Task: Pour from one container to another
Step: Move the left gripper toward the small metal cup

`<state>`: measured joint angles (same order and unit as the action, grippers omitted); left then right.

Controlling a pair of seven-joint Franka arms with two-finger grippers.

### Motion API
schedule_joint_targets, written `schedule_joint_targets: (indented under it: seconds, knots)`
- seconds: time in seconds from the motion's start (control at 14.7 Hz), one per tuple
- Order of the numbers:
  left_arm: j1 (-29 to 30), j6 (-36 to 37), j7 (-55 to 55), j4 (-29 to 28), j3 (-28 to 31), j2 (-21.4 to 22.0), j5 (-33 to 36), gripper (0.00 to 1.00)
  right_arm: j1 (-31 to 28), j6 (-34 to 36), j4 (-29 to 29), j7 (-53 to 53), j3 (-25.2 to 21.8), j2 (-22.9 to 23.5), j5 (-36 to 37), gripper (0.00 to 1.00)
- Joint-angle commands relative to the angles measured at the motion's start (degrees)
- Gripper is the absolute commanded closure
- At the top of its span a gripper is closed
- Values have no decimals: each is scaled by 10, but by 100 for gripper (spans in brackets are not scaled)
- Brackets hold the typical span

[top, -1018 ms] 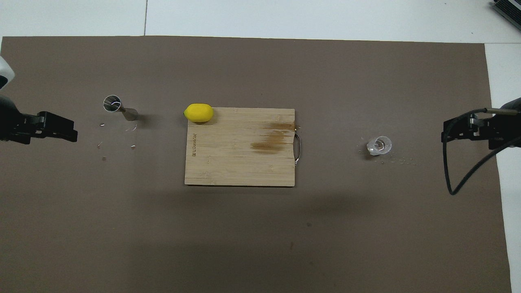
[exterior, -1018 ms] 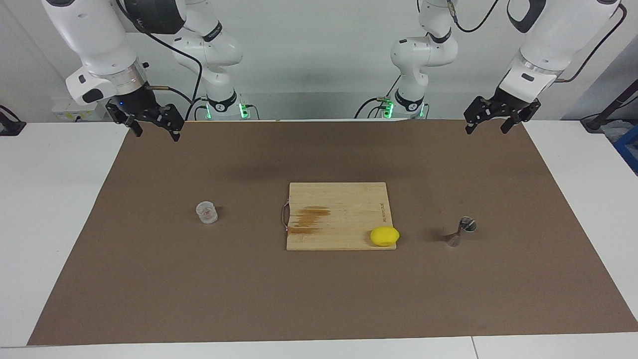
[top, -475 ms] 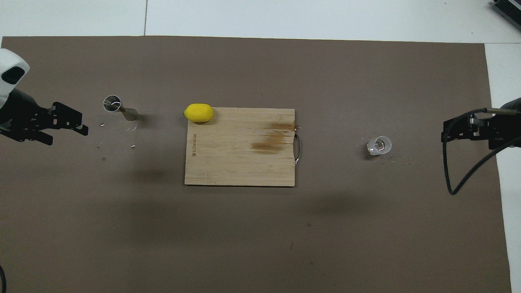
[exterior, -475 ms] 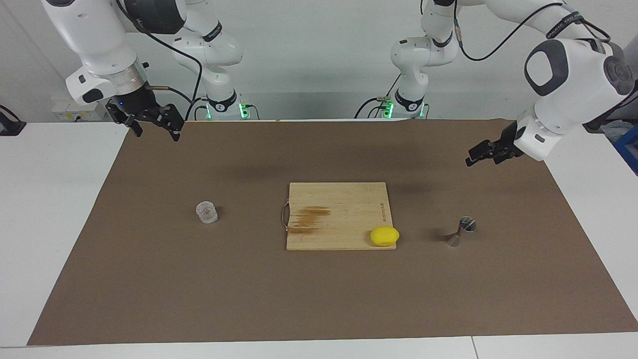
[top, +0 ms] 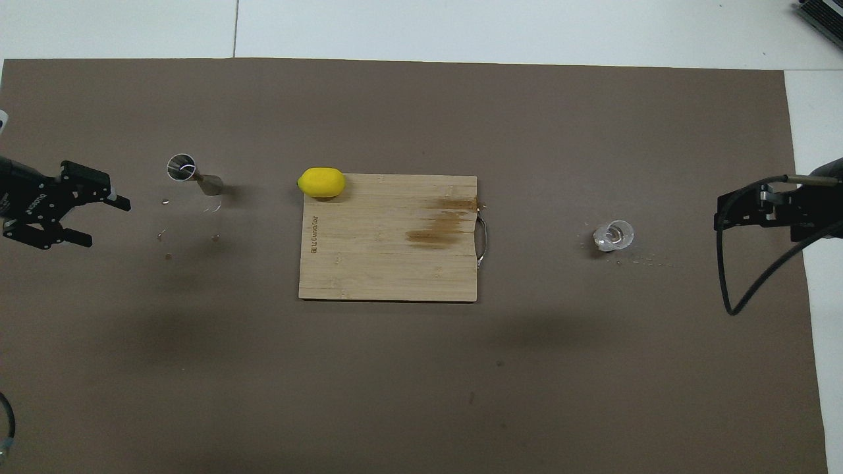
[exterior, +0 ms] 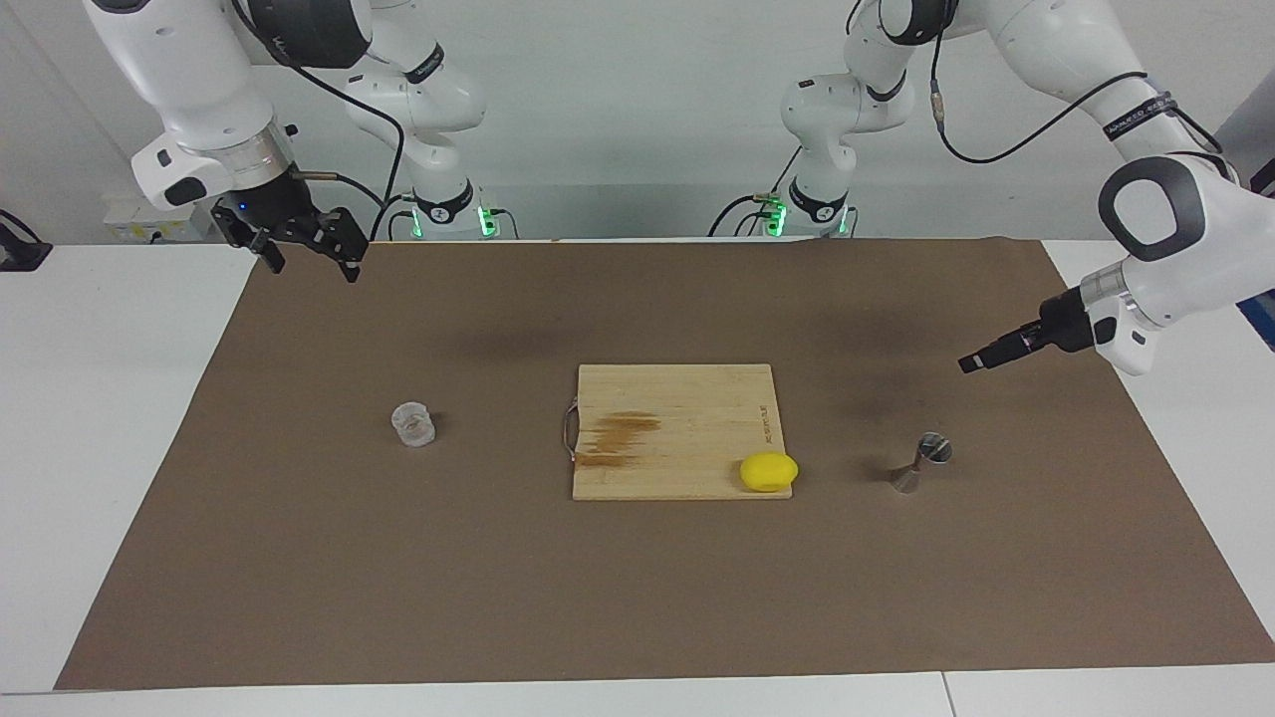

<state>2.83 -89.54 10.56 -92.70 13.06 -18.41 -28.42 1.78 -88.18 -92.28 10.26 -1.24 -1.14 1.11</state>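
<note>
Overhead view: left gripper (top: 102, 220) hangs spread, empty, near the jigger (top: 194, 176); right gripper (exterior: 307, 255) waits, apparently spread, apart from the tumbler (exterior: 413, 424).

White arms (exterior: 189, 70) (black cabled) carry black grippers.

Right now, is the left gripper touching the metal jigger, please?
Apart. In the facing view the left gripper hangs in the air above the mat, with bare mat showing between it and the jigger. The overhead view shows the same gap.
</note>
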Motion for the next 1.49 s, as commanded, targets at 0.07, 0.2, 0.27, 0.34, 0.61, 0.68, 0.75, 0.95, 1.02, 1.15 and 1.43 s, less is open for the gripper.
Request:
schedule_joint_targets:
  seconds: [0.07, 0.2, 0.27, 0.34, 0.61, 0.68, 0.75, 0.95, 1.02, 1.15, 1.43]
  knots:
    - [0, -36, 103, -55, 41, -14, -107, 0, -9, -8, -16, -11, 3, -13, -12, 0]
    - [2, -65, 194, -80, 43, -15, -157, 0, -9, -8, -16, -11, 3, -13, -12, 0]
    - [8, -85, 241, -99, 43, -14, -186, 0, -9, -8, -16, -11, 3, -13, -12, 0]
    - [11, -98, 271, -109, 43, -13, -202, 0, -9, -7, -16, -11, 3, -13, -12, 0]
    - [23, -124, 351, -159, 41, -8, -304, 0, -9, -7, -16, -11, 3, -13, -12, 0]
    - [23, -122, 351, -171, 41, -6, -330, 0, -9, -7, -16, -11, 3, -13, -12, 0]
    - [22, -120, 351, -179, 39, -4, -346, 0, -9, -7, -16, -11, 3, -13, -12, 0]
    - [18, -122, 356, -203, 36, 1, -416, 0, -9, -7, -16, -11, 3, -13, -12, 0]
    - [16, -124, 361, -210, 36, 2, -433, 0, -9, -7, -16, -11, 3, -13, -12, 0]
    - [16, -127, 371, -221, 35, 5, -451, 0, -9, -7, -16, -11, 3, -13, -12, 0]
    - [13, -124, 373, -230, 33, -4, -487, 0, -9, -7, -16, -11, 3, -13, -12, 0]
